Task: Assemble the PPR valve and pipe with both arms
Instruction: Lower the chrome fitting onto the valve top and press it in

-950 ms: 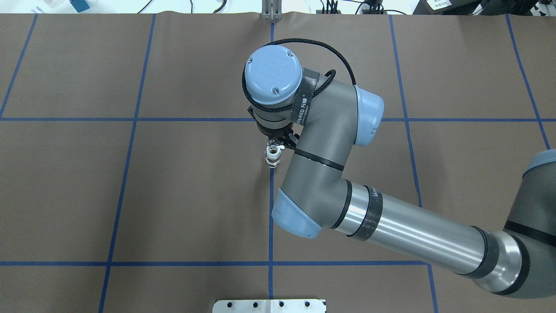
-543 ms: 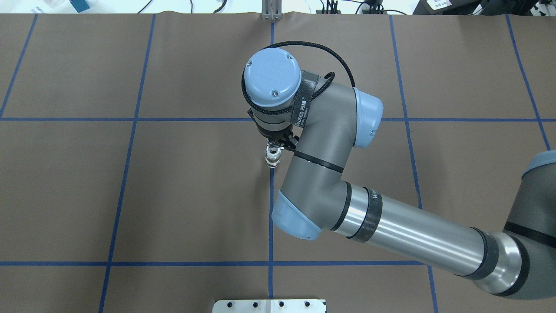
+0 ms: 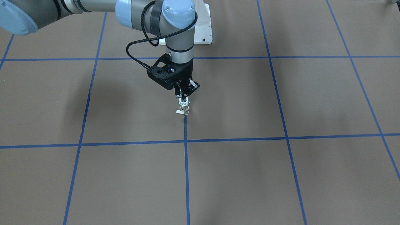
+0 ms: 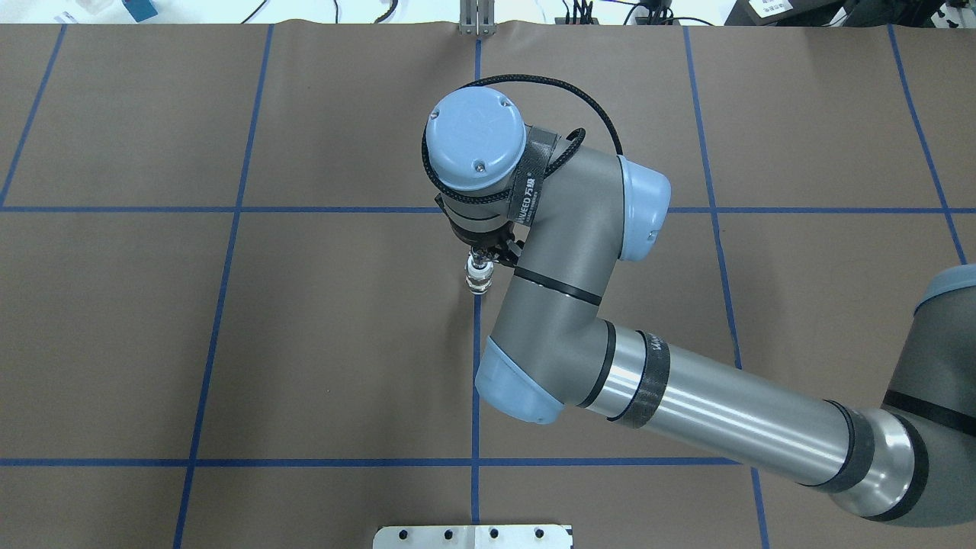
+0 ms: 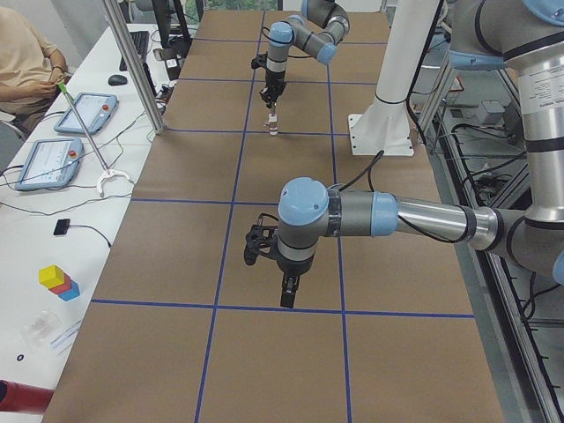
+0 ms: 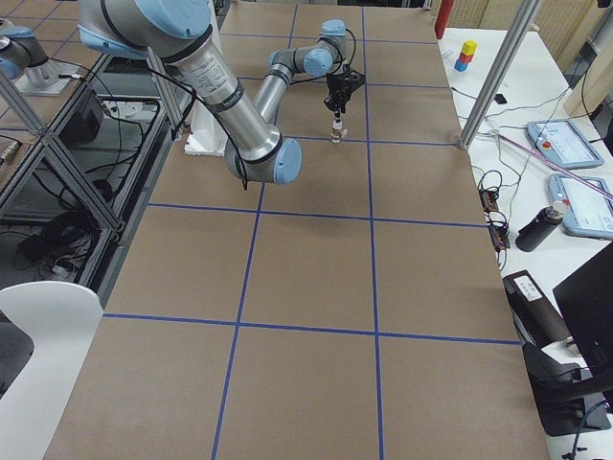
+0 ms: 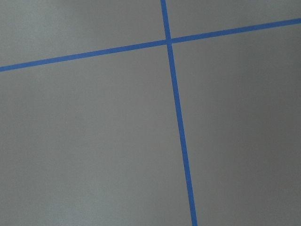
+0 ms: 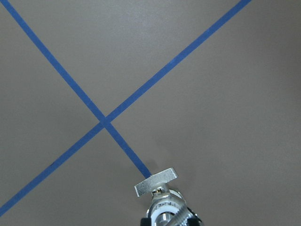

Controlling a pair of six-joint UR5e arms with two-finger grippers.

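The PPR valve [image 3: 183, 107] stands upright on the brown table at a blue tape line, its flat handle tab [image 8: 156, 182] lowest and its white ring above. It also shows in the overhead view [image 4: 478, 280]. My right gripper [image 3: 184, 99] points straight down and is shut on its upper end. Shiny metal shows at that end in the right wrist view; I cannot tell the pipe apart from the valve. My left gripper [image 5: 288, 298] shows only in the exterior left view, high over bare table far from the valve; I cannot tell if it is open or shut.
The white pedestal base [image 3: 203, 31] stands behind the valve. Blue tape lines [image 4: 229, 305] grid the brown table cover. A side desk with tablets [image 5: 84, 115] and aluminium posts [image 5: 132, 66] runs along the far table edge. The left wrist view shows only cover and tape.
The right wrist has shifted slightly left and toward the robot over the valve. The white ring end is now more covered by the gripper. The valve has stayed in place.
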